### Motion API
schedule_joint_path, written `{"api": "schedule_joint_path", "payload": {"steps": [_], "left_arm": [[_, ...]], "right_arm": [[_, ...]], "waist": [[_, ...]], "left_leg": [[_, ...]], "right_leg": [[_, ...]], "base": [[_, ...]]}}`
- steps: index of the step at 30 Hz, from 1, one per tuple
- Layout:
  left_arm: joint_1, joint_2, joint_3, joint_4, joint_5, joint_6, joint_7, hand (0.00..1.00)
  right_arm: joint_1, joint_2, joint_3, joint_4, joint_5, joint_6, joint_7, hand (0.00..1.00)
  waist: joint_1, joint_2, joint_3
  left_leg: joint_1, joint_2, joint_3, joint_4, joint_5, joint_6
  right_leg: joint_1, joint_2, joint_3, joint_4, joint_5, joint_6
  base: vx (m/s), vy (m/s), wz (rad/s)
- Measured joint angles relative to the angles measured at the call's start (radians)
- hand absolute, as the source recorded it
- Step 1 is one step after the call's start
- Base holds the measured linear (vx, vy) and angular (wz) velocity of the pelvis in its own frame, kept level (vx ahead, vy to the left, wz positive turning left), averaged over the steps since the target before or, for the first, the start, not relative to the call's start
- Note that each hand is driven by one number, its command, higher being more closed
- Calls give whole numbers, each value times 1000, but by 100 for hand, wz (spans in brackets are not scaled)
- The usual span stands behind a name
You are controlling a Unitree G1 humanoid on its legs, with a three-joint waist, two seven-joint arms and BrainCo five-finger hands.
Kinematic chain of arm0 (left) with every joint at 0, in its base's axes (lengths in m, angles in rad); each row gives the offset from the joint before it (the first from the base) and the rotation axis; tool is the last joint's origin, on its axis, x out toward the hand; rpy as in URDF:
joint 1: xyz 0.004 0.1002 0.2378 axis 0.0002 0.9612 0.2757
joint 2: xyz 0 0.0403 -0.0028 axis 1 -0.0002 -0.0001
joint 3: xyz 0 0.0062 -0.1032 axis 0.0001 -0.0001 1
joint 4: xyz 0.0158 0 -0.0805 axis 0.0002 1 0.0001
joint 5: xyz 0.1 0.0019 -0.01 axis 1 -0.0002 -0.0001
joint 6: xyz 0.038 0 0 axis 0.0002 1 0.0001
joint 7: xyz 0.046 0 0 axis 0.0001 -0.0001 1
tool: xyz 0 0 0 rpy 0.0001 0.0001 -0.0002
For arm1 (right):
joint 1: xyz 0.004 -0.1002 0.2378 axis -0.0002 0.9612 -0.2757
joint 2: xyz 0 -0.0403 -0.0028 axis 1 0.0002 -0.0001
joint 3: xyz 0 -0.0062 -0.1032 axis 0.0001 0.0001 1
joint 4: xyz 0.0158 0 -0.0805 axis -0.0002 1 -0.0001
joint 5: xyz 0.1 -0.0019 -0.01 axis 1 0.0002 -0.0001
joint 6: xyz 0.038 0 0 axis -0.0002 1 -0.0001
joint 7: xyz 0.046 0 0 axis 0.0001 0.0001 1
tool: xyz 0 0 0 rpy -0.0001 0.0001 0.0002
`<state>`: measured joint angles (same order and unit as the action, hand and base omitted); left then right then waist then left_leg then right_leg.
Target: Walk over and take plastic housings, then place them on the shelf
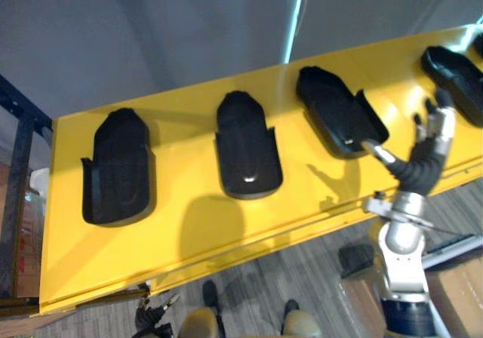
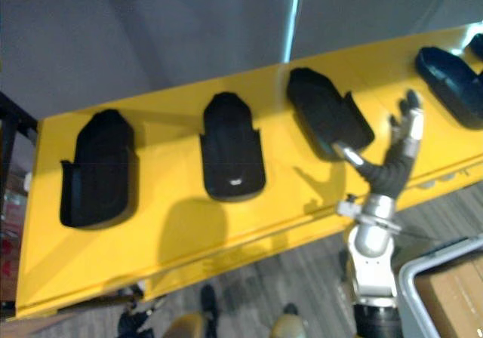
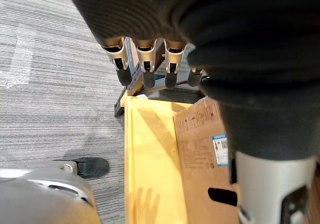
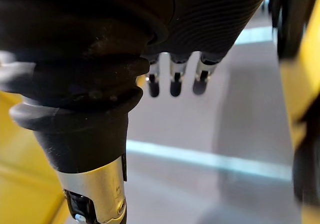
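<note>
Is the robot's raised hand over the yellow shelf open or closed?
Open: the right hand has straight fingers, thumb apart, holding nothing, beside a black plastic housing.

A yellow shelf [image 2: 173,232] slants across my frame from lower left to upper right. Black plastic housings lie on it in a row, apart from each other: the left housing [image 2: 98,168], the second housing [image 2: 232,157] left of centre, the third housing [image 2: 324,112] right of centre and the far-right housing [image 2: 453,78]. My right hand [image 2: 396,161] rises from the lower right over the shelf, fingers [image 2: 407,123] straight. Its thumb [image 2: 349,155] is spread toward the third housing's near end, and I can't tell if it touches. A grey-rimmed box [image 2: 423,274] sits in the lower right corner.
</note>
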<state>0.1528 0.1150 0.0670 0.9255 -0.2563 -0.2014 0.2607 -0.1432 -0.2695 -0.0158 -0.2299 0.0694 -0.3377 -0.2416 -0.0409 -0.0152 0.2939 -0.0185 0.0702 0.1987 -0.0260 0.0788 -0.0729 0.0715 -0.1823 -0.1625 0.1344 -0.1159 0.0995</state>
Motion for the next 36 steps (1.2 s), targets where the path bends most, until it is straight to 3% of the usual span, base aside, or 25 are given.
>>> {"api": "schedule_joint_path", "payload": {"steps": [3,11,20,28,36], "left_arm": [[-9,9,-1,13,0,8,0,0],[-39,18,-14,40,0,7,0,0],[-57,27,-46,41,1,9,-3,0],[-70,30,-47,55,1,28,-5,0],[-74,34,-47,77,1,28,-1,0]], "right_arm": [[-26,-7,53,0,42,38,88,0],[-53,-14,161,6,94,141,200,0],[-105,-29,290,6,109,107,343,0],[-168,-10,463,6,130,107,397,0],[-188,29,632,8,131,161,414,0]], "waist": [[1,-9,5],[0,-14,8],[1,-14,8],[16,-14,8],[25,-15,8]], "left_leg": [[0,4,-1,0,2,-1],[-4,4,-1,0,2,-1],[-16,6,-26,2,7,-4],[-17,8,-31,0,14,-4],[-17,16,-52,-8,30,-8]], "right_leg": [[-1,4,1,1,0,0],[-3,5,3,-1,0,0],[0,12,-1,-4,0,0],[2,15,-3,-3,0,0],[11,26,-25,-2,-1,-2]], "base": [[0,0,0],[0,0,0],[-4,0,7],[0,0,0],[-23,-9,7]]}}
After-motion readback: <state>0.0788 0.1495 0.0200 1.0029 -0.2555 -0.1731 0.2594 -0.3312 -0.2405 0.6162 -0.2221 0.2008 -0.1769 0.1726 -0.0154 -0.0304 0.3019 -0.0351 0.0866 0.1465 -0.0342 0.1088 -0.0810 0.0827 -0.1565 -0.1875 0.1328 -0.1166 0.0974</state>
